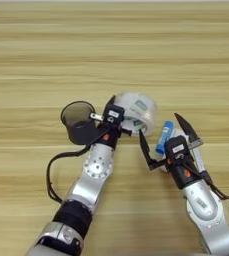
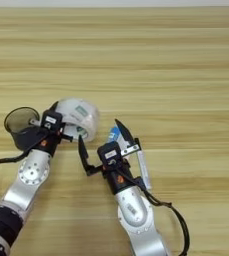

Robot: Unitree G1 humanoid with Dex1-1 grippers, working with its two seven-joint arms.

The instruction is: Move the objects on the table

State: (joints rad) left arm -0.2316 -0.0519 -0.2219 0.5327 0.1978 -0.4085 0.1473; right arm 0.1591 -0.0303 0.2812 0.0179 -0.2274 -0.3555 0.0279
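Note:
A wide clear tape roll (image 1: 140,111) with a printed core is held tilted in the air over the middle of the table (image 1: 111,50). My left gripper (image 1: 120,116) is shut on its left wall, one black finger outside and one inside. A black mesh cup (image 1: 78,121) stands upright just left of that gripper, touching the wrist. My right gripper (image 1: 158,125) is open, its two black fingers spread wide well above a blue stick (image 1: 164,137) lying on the wood. A white flat device (image 2: 142,170) lies under the right wrist, partly hidden.
A black cable (image 1: 51,175) loops out from the left forearm over the table's near left. Wood-grain tabletop stretches across the far half and to both sides of the arms.

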